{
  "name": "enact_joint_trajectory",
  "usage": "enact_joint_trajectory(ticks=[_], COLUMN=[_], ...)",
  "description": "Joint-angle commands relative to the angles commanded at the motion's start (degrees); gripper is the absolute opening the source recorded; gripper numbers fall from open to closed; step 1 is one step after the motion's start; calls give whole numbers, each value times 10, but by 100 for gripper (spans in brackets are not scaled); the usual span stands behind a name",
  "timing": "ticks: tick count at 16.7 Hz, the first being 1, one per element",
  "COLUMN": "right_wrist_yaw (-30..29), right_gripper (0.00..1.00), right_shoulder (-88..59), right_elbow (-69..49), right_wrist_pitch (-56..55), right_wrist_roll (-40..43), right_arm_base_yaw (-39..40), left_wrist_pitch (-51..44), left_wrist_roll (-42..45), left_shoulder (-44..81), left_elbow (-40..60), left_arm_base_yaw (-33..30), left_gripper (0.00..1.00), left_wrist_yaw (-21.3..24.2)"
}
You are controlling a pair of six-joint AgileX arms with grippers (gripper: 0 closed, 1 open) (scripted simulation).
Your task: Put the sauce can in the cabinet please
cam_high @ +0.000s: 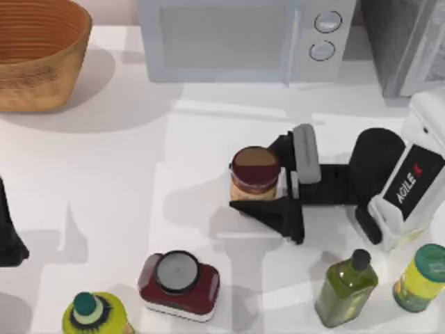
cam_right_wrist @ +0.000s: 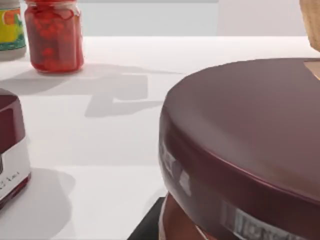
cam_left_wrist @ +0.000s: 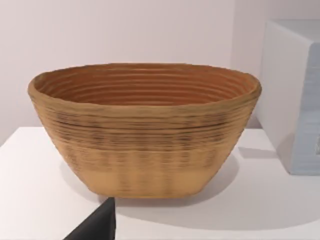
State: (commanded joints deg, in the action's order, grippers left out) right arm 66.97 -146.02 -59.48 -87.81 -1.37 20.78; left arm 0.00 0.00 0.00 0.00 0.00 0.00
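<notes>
1. Top view shows the right gripper (cam_high: pixel 272 182) reaching in from the desk's right edge toward the middle, its two dark fingers (cam_high: pixel 281 213) set one on each side of the sauce can (cam_high: pixel 254 172).
2. The fingers stand narrow, about the can's width, but I cannot tell whether they press its sides or only bracket it; the can stands upright on the desk, so it does not look lifted.
3. Right wrist view has the can's maroon top (cam_right_wrist: pixel 250 130) close under the camera, which fits a side-on hold low on the body, a good way to keep it upright for carrying.
4. The cabinet (cam_high: pixel 407 38) sits at the desk's far right corner, just beside the white microwave (cam_high: pixel 243 38), so the can must travel back and right.
5. My left gripper (cam_high: pixel 8 236) is parked at the desk's left edge; its wrist view faces the woven basket (cam_left_wrist: pixel 145 130) at the far left corner.
6. Readable writing: "AGILE" followed by a red mark on the right arm's (cam_high: pixel 410 184) white casing. The can's label cannot be read.
7. Near the front edge stand a squat dark-red container (cam_high: pixel 179 284) and, toward the right, an olive bottle (cam_high: pixel 345 287).
</notes>
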Motion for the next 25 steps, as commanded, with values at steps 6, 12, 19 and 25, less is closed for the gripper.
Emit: enact_joint_trajectory(ticks=[6, 12, 19, 25], right_wrist_yaw=[0, 2, 16, 10], right_gripper=[0, 0, 0, 0], right_shoulder=[0, 5, 88, 228], right_elbow=[0, -1, 5, 20], right_wrist_pitch=[0, 6, 115, 225], right_wrist_roll=[0, -2, -20, -20], right_arm_base_yaw=[0, -2, -9, -5], left_wrist_pitch=[0, 0, 0, 0], left_wrist_roll=[0, 0, 0, 0], left_shoulder=[0, 0, 0, 0], left_elbow=[0, 0, 0, 0], left_arm_base_yaw=[0, 0, 0, 0], left_gripper=[100, 100, 100, 100], left_wrist_yaw=[0, 0, 0, 0])
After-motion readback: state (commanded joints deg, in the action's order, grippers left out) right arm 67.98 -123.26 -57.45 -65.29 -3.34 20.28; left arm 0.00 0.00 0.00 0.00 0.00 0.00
